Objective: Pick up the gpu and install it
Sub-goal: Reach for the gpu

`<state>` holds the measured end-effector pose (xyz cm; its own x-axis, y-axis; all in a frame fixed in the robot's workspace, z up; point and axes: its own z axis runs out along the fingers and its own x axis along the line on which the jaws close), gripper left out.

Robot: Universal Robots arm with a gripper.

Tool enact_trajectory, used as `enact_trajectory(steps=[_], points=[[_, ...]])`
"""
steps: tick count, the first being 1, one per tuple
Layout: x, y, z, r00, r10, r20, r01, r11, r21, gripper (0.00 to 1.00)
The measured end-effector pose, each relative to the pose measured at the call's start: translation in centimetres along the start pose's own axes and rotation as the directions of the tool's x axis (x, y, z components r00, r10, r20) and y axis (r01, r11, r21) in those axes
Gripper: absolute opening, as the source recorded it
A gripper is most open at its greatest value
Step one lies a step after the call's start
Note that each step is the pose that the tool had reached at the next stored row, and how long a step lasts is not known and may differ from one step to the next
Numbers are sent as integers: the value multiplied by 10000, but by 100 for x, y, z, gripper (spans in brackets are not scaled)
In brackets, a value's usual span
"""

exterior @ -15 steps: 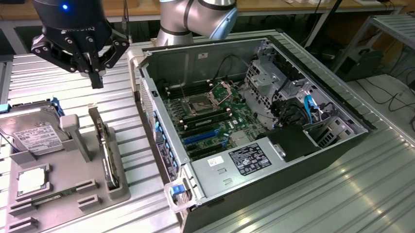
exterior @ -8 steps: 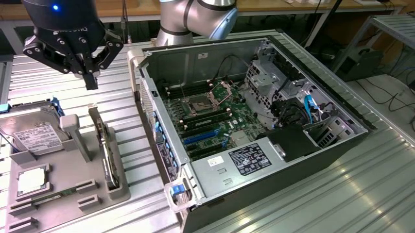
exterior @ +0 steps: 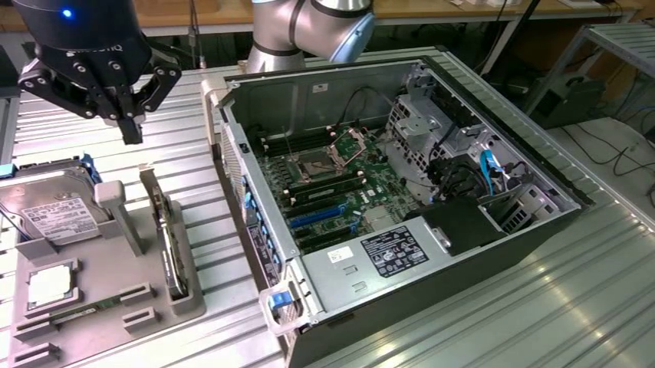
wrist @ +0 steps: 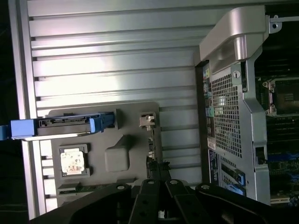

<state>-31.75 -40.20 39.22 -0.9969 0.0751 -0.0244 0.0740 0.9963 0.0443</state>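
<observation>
Hand [exterior: 131, 136] above edge-standing gpu [exterior: 167, 245]; long axis along case [exterior: 233, 165]

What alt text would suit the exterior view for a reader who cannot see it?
The shut claw hangs empty near a grey tray where the gpu stands on edge beside a hard drive. An open PC case lies to the exterior view's right.

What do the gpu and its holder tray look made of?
The gpu: dark matte card, likely circuit board, with a silvery glinting edge strip that reads as bare metal. The holder tray: uniform flat grey with no glints, probably moulded or printed plastic.
</observation>
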Motion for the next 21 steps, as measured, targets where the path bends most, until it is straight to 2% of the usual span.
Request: enact_trajectory(steps=[5, 7, 18, 21], points=[[98, -11, -2, 10000, 0, 0, 0, 10000, -1, 11], [100, -42, -3, 10000, -1, 0, 1, 10000, -5, 11], [100, -346, -13, 10000, -3, 1, 3, 10000, -7, 11], [96, -389, -13, 10000, -7, -1, 7, 10000, -5, 11]])
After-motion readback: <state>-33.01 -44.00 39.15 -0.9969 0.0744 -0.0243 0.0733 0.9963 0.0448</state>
